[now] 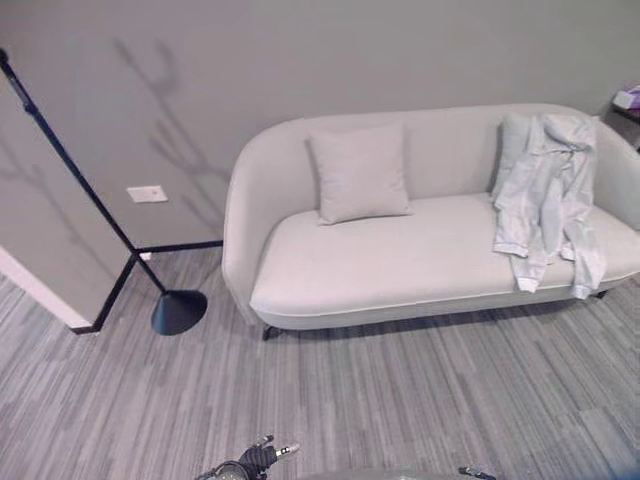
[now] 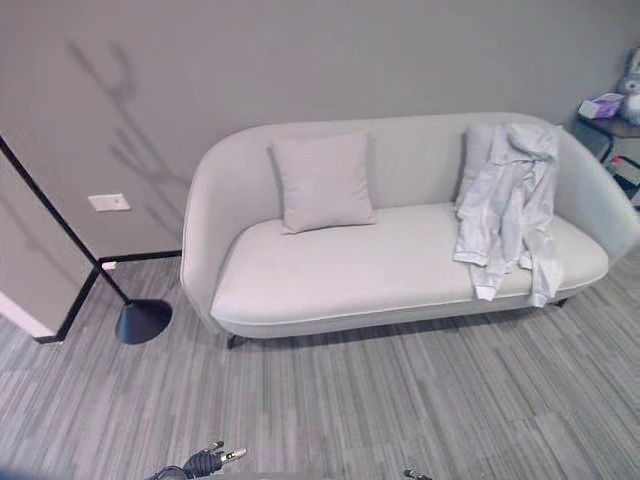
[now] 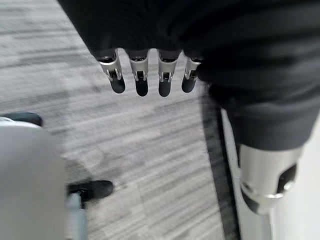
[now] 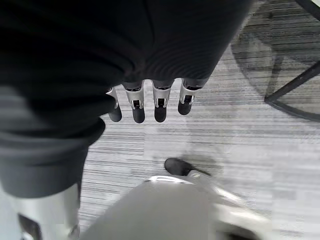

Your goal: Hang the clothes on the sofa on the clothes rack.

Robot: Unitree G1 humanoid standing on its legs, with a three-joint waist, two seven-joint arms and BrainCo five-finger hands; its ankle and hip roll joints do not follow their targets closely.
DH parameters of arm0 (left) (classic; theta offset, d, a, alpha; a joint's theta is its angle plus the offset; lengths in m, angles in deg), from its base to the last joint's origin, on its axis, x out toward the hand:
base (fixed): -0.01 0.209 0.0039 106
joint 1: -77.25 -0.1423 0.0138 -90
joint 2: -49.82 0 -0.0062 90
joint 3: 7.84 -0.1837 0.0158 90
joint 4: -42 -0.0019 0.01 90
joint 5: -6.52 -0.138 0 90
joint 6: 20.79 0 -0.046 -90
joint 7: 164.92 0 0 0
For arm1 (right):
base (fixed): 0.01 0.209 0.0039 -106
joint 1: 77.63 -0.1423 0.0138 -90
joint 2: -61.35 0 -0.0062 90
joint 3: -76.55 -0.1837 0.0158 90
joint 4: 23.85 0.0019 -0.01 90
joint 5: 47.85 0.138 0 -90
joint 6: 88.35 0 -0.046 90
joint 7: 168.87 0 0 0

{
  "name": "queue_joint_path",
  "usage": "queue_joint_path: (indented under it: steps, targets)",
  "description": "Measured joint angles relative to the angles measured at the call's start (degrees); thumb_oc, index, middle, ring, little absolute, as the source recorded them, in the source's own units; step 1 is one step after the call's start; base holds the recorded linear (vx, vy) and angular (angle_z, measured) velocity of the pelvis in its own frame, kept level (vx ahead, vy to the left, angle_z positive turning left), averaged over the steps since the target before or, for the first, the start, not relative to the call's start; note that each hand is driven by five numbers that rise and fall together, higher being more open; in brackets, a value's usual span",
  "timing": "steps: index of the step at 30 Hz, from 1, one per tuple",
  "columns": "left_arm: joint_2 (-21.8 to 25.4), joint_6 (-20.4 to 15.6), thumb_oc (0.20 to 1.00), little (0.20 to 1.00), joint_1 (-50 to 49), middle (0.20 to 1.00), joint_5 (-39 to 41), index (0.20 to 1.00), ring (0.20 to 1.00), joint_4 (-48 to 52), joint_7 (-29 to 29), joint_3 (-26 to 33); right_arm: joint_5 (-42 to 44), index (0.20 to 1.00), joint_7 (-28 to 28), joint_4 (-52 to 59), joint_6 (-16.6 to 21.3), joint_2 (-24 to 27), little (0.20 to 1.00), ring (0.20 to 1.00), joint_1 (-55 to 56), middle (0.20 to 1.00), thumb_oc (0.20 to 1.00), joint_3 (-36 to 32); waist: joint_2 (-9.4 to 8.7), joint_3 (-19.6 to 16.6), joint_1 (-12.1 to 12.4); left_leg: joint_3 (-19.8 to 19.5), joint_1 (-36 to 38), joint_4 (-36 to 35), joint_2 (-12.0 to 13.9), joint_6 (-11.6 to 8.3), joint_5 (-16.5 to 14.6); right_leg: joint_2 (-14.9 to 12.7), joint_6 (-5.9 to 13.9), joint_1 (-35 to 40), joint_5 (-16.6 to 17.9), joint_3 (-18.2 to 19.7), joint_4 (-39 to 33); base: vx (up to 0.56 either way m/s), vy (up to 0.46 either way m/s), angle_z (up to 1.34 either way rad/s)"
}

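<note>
one pale sofa (image 1: 400,265) stands against a grey wall, with two cushions: one (image 1: 358,173) left of centre, one (image 1: 511,150) at the right end. one light jacket (image 1: 550,200) drapes over that right end. one black clothes rack (image 1: 95,205) stands well left. left hand (image 3: 145,75) and right hand (image 4: 150,102) hang with straight fingers, holding nothing.

Pale jacket (image 1: 550,200) draped over sofa (image 1: 400,260) right end.

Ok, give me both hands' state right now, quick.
Left hand: open, fingers straight, holding nothing.
Right hand: open, fingers straight, holding nothing.
</note>
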Motion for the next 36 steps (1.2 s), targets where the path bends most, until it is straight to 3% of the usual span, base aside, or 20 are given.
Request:
queue_joint_path:
  steps: [2, 3, 4, 5, 7, 9, 10, 13, 15, 17, 21, 22, 24, 25, 27, 29, 30, 32, 34, 36]
  targets:
    - [0.3, 0.0, 1.0, 1.0, -0.9, 1.0, 0.4, 1.0, 1.0, 0.7, -0.5, 1.0, 0.0, 1.0, -0.2, 0.1, -0.1, 0.1, 1.0, 1.0, -0.1, 1.0, 1.0, 0.1, -0.91, 0.4, 0.5, -0.2, -3.4, 8.1, 0.3, -0.3, 0.4, 0.7, -2.53, 2.1, 0.1, 1.2, 0.4, 0.07, -0.153, -0.2]
    - [0.8, -0.2, 1.0, 1.0, -1.0, 1.0, 0.5, 1.0, 1.0, 1.6, -0.4, 0.9, 0.0, 1.0, -0.7, 0.1, -0.2, 0.1, 1.0, 1.0, -0.3, 1.0, 1.0, 0.1, -1.49, 0.7, 1.4, -1.1, -3.8, 7.8, -0.8, -0.83, -1.8, 0.3, -2.16, 2.9, 0.4, 2.6, 0.4, 0.1, -0.172, -0.5]
    - [1.4, -0.2, 1.0, 1.0, -1.3, 1.0, 0.5, 1.0, 1.0, 1.8, -0.6, 1.0, 0.0, 1.0, -1.0, 0.3, -0.1, 0.2, 1.0, 1.0, -1.2, 1.0, 1.0, 0.1, -1.68, 0.6, 2.3, -1.6, -5.1, 4.0, -2.1, -0.73, -2.6, 0.4, -2.69, 3.9, 0.3, 4.2, 0.3, 0.18, -0.246, -0.98]
    - [1.7, -0.2, 1.0, 1.0, -1.5, 1.0, 0.5, 1.0, 1.0, 1.3, -0.7, 1.0, 0.0, 1.0, -1.1, 0.4, 0.0, 0.0, 1.0, 1.0, -2.5, 1.0, 1.0, 0.2, -1.86, 0.9, 3.7, -2.3, -7.5, -6.5, -5.1, -0.59, -2.5, -0.3, -3.87, 3.9, -0.4, 7.0, 0.3, 0.16, -0.175, -1.0]
    - [1.9, 0.1, 1.0, 1.0, -0.5, 1.0, 0.5, 1.0, 1.0, 0.1, -0.9, 0.9, 0.0, 1.0, -1.1, 0.2, -0.1, 0.0, 1.0, 1.0, -4.0, 1.0, 1.0, 0.7, -1.82, 2.0, 5.2, -4.1, -10.0, -19.0, -9.6, -0.03, 1.4, -1.5, -2.7, 3.3, -0.3, 8.6, 0.1, 0.16, -0.113, -0.79]
    - [1.7, 0.1, 1.0, 1.0, -1.0, 1.0, 0.5, 1.0, 1.0, 0.0, -1.0, 1.0, 0.0, 1.0, -1.1, 0.1, -0.1, 0.0, 1.0, 1.0, -4.8, 1.0, 1.0, 1.3, -0.22, 3.0, 6.2, -4.4, -13.1, -23.3, -11.5, -0.15, 5.8, -0.6, -1.04, 3.9, -0.2, 10.0, -0.1, 0.12, -0.085, -0.54]
    - [1.7, 0.1, 1.0, 1.0, -0.5, 1.0, 0.5, 1.0, 1.0, -1.5, -0.9, 0.6, 0.0, 1.0, -0.8, 0.0, -0.4, 0.1, 1.0, 1.0, -5.5, 1.0, 1.0, 2.2, 0.62, 3.8, 8.7, -6.6, -15.4, -30.1, -12.7, -2.65, 9.9, 0.4, -2.27, 3.4, -0.9, 12.1, -0.1, 0.17, -0.031, -0.63]
    - [2.1, 0.2, 1.0, 1.0, -0.6, 1.0, 0.5, 1.0, 1.0, -2.2, -1.0, 0.8, 0.1, 1.0, -1.0, -0.1, -0.3, -0.5, 1.0, 1.0, -6.5, 1.0, 1.0, 2.2, 2.28, 5.5, 10.1, -1.1, -19.7, -29.0, -11.2, -3.5, 11.9, 2.9, -3.68, 5.0, -1.8, 13.1, -0.1, 0.28, -0.015, -0.26]
    - [2.4, 0.5, 1.0, 1.0, -0.7, 1.0, 0.5, 1.0, 1.0, -3.5, -1.0, 0.8, 0.1, 1.0, -0.9, -1.0, -0.5, -1.4, 1.0, 1.0, -7.3, 1.0, 1.0, 2.2, 1.9, 6.0, 11.4, 0.7, -18.0, -29.4, -10.5, -4.01, 12.9, 3.1, -2.62, 6.7, -3.3, 15.2, 0.0, 0.32, 0.015, -0.44]
    - [2.9, 0.9, 1.0, 1.0, -1.7, 1.0, 0.5, 1.0, 1.0, -3.7, -1.0, 1.2, 0.0, 1.0, -0.7, -2.0, -0.4, -2.7, 1.0, 1.0, -8.3, 1.0, 1.0, 2.5, 0.19, 6.1, 13.5, -0.3, -15.2, -29.3, -12.4, -2.74, 13.9, 1.0, -1.8, 8.5, -4.7, 19.0, 0.0, 0.19, 0.02, -0.98]
    - [3.2, 1.1, 1.0, 1.0, -2.6, 1.0, 0.3, 1.0, 1.0, -3.1, -1.0, 3.3, -0.1, 1.0, -0.4, -2.2, 0.0, -4.2, 1.0, 1.0, -9.0, 1.0, 1.0, 4.5, -1.42, 5.6, 13.6, 0.6, -11.5, -29.5, -14.3, -1.68, 14.4, -4.0, 1.14, 10.1, -7.4, 12.6, 3.5, 0.33, 0.055, -0.92]
    - [4.1, 0.9, 1.0, 1.0, -2.4, 1.0, 0.2, 1.0, 1.0, -2.7, -1.0, 3.4, -0.1, 1.0, 0.1, -2.6, 0.0, -5.5, 1.0, 1.0, -8.5, 1.0, 1.0, 4.5, -2.78, 4.6, 13.7, 1.2, -10.8, -29.5, -15.2, -1.56, 14.3, -5.1, 1.66, 10.2, -7.7, 12.1, 4.3, 0.45, 0.113, -0.57]
    - [5.8, 0.7, 1.0, 1.0, -0.8, 1.0, 0.0, 1.0, 1.0, -3.1, -1.0, 3.4, -0.2, 1.0, 0.9, -4.4, -0.1, -7.2, 1.0, 1.0, -7.6, 1.0, 1.0, 4.6, -5.99, 2.7, 13.7, 2.0, -11.1, -29.1, -17.4, 0.57, 12.9, -7.5, 1.82, 9.8, -10.3, 10.2, 3.6, 0.41, 0.148, -0.34]
    - [5.6, 0.8, 1.0, 1.0, 1.3, 1.0, 0.0, 1.0, 1.0, -3.1, -1.0, 3.3, -0.7, 1.0, 1.1, -4.5, -0.2, -7.0, 1.0, 1.0, -7.1, 1.0, 1.0, 4.5, -6.1, 2.1, 13.5, 1.6, -10.0, -29.5, -17.4, 4.39, 12.3, -7.3, 4.5, 8.8, -9.9, 9.6, 8.3, 0.33, 0.169, -0.15]
    - [4.6, 0.8, 1.0, 1.0, 1.5, 1.0, 0.0, 1.0, 1.0, -2.1, -1.1, 3.1, -1.1, 1.0, 1.3, -3.2, -0.3, -5.7, 1.0, 1.0, -7.2, 1.0, 1.0, 4.5, -0.81, 2.5, 12.2, 1.2, -7.6, -30.1, -13.7, 7.07, 13.5, -3.9, 6.69, 3.0, -8.2, 9.4, 23.9, 0.22, 0.112, -0.08]
    - [5.2, 0.0, 1.0, 1.0, 1.3, 1.0, 0.0, 1.0, 1.0, -1.7, -0.9, 3.4, -1.1, 1.0, 1.3, 0.3, -0.1, -5.1, 1.0, 1.0, -6.0, 1.0, 1.0, 4.6, 0.57, 2.3, 10.7, -1.1, -5.1, -30.0, -13.5, 9.12, 11.9, -5.0, 8.36, -5.7, -6.4, 9.2, 40.6, 0.31, 0.057, 0.18]
    - [5.5, -0.1, 1.0, 1.0, 1.5, 1.0, 0.0, 1.0, 1.0, -1.9, -0.8, 2.7, -1.1, 1.0, 1.4, 0.6, -0.1, -5.0, 1.0, 1.0, -6.4, 1.0, 1.0, 4.5, 1.19, 2.9, 10.3, -1.1, -4.1, -30.0, -13.1, 10.03, 11.4, -6.0, 7.97, -7.6, -6.2, 7.9, 42.9, 0.28, -0.069, 0.28]
    - [5.6, 0.0, 1.0, 1.0, 0.4, 1.0, -0.8, 1.0, 1.0, -3.3, -0.8, 2.8, -1.1, 1.0, 1.3, 0.8, -0.1, -4.6, 1.0, 1.0, -6.1, 1.0, 1.0, 4.4, 1.94, 3.2, 10.1, 0.6, -2.1, -30.0, -12.8, 10.06, 11.3, -10.7, 7.25, -6.7, -7.7, 3.0, 36.4, 0.16, -0.114, 0.03]
    - [6.4, 0.2, 1.0, 1.0, -1.6, 1.0, -1.7, 1.0, 1.0, -4.0, -0.3, 2.7, -1.1, 1.0, 1.3, 1.2, 0.0, -4.6, 1.0, 1.0, -6.1, 1.0, 1.0, 4.6, 0.66, 3.1, 10.8, 1.7, -1.0, -30.0, -14.3, 10.38, 11.1, -14.2, 7.76, -5.1, -7.4, 2.5, 25.1, 0.17, -0.155, -0.14]
    - [7.0, 0.2, 1.0, 1.0, -2.4, 1.0, -1.7, 1.0, 1.0, -3.9, -0.2, 2.7, -1.2, 1.0, 1.3, 1.4, -0.1, -4.3, 1.0, 1.0, -6.1, 1.0, 1.0, 4.5, 0.04, 3.2, 10.9, 1.6, -0.6, -30.0, -14.6, 10.5, 10.9, -15.2, 8.75, -6.1, -5.6, 3.4, 20.8, 0.21, -0.198, 0.03]
